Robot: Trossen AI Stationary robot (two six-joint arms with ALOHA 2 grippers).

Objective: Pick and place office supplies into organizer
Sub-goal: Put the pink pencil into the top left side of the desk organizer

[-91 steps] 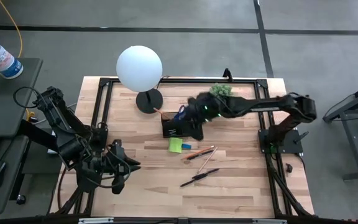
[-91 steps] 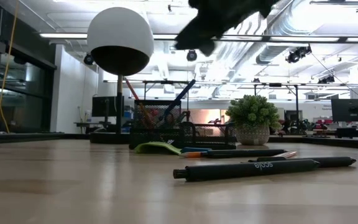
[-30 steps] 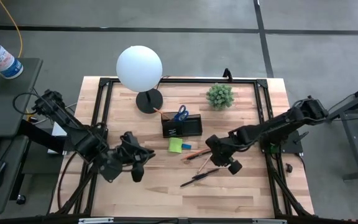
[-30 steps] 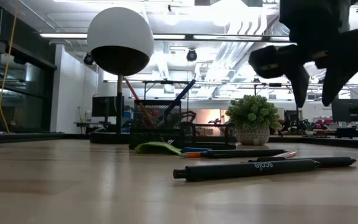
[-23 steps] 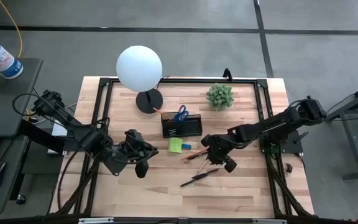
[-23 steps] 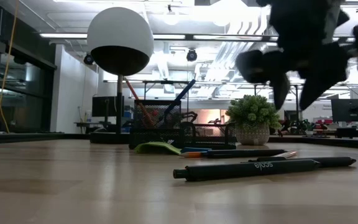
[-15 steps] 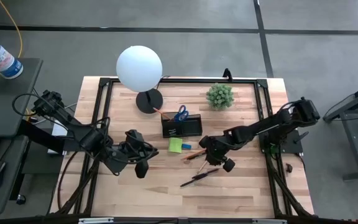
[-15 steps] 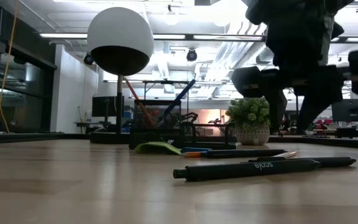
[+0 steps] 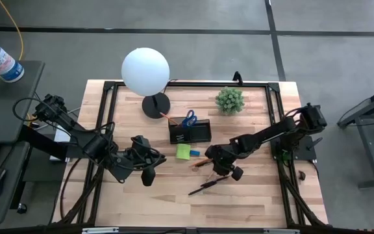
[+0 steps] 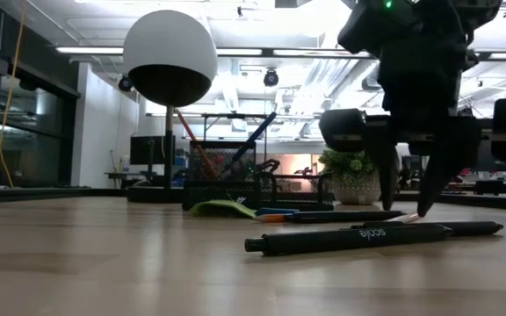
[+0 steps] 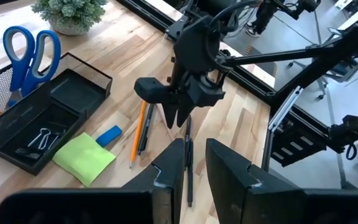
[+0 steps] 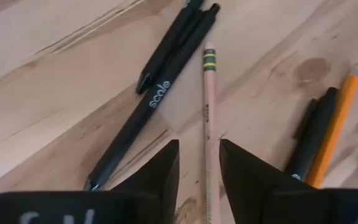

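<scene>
My right gripper (image 9: pixel 217 166) points down, open, low over the table. Its fingers stand on either side of a bare-wood pencil (image 12: pixel 207 106) that lies flat; I see no touch. Two black pens (image 12: pixel 166 74) lie beside it, an orange pencil (image 12: pixel 335 127) and a dark pen (image 12: pixel 312 140) on the other side. The black organizer (image 9: pixel 190 132) holds blue-handled scissors (image 9: pixel 188 118) upright and small clips (image 11: pixel 39 138). The lime sticky pad (image 9: pixel 183 151) and blue block (image 9: pixel 194 153) lie in front of it. My left gripper (image 9: pixel 145 170) hovers open left of the pad.
A white globe lamp (image 9: pixel 146 71) stands on its round black base (image 9: pixel 155 105) at the far left of the organizer. A small potted plant (image 9: pixel 229 99) sits at the far right. Bare wood lies along the near edge (image 9: pixel 174 208).
My right gripper has moved toward the table's near edge and slightly right and come down, from above the organizer to low over the bare-wood pencil, its fingers now straddling it. My left gripper shifted slightly toward the right, then stayed still. No supply has moved.
</scene>
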